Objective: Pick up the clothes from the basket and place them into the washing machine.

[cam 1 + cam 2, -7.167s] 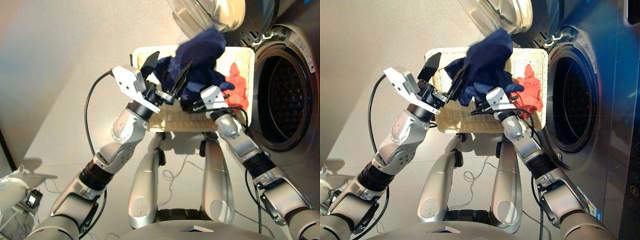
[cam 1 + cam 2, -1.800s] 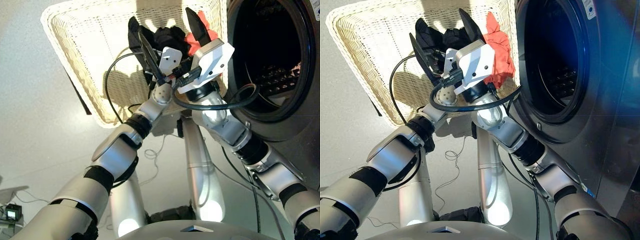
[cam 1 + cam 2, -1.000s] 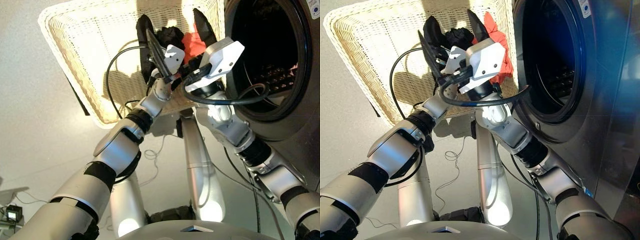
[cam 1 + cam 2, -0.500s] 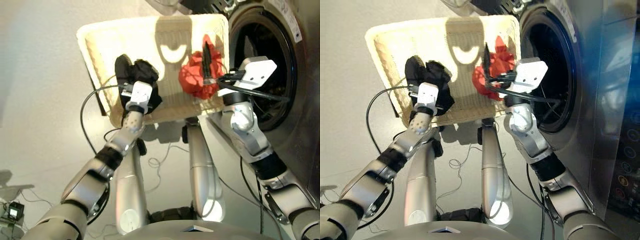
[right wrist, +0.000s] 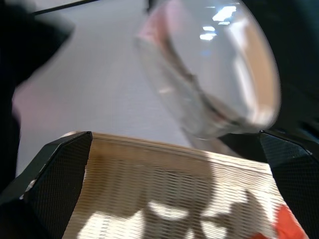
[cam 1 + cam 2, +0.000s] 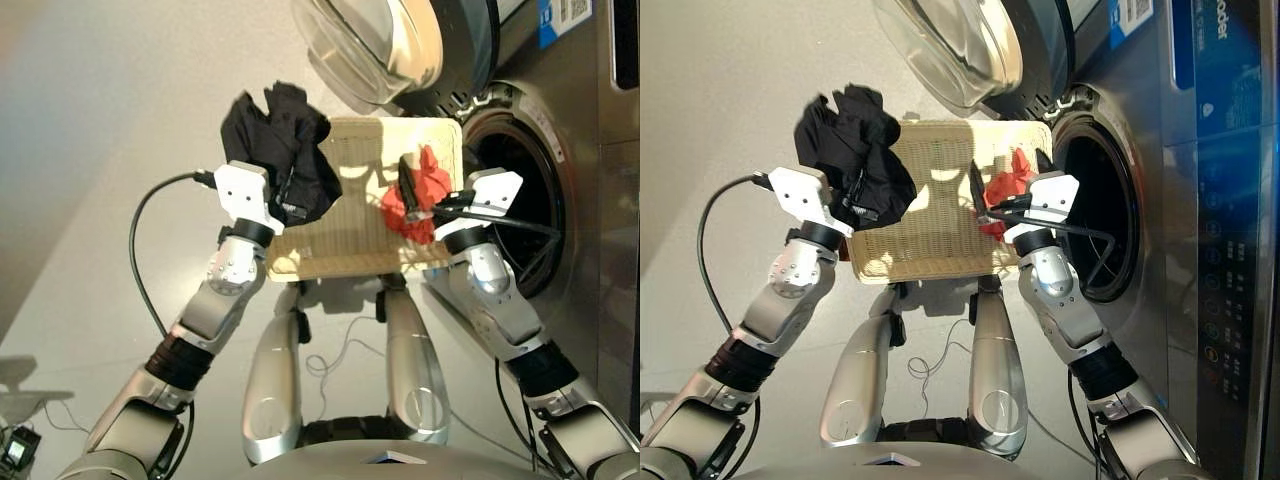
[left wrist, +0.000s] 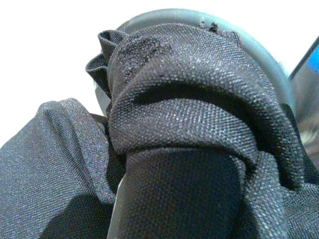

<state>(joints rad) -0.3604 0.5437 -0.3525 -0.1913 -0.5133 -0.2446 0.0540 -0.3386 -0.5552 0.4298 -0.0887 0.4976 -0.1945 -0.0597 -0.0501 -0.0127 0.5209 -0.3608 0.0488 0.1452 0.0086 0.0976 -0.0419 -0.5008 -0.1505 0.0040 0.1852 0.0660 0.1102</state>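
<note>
- Gripping a crumpled black garment (image 6: 283, 150), the left gripper (image 6: 281, 205) is holding it up above the basket's left edge; its fingers are clamped on the cloth, which is bunching in soft folds and hiding most of them.
- Filling the left wrist view, the black cloth (image 7: 189, 139) is showing a fine, grainy knit rolled into thick ridges.
- The right gripper (image 6: 418, 200) is hanging over the basket's right side with its two black fingers (image 5: 55, 169) spread apart and holding nothing, just beside the red garment.
- The red garment (image 6: 418, 192) is lying rumpled in the basket, near the rim closest to the machine.
- The basket (image 6: 340, 240) is sitting as a shallow cream wicker tray with rounded corners and a tight weave.
- The washer (image 6: 1210, 250) is standing at the right, glossy dark grey, its round drum hole (image 6: 1095, 220) open.
- The door (image 6: 375, 45), a domed glass porthole, is swinging out above the basket.
</note>
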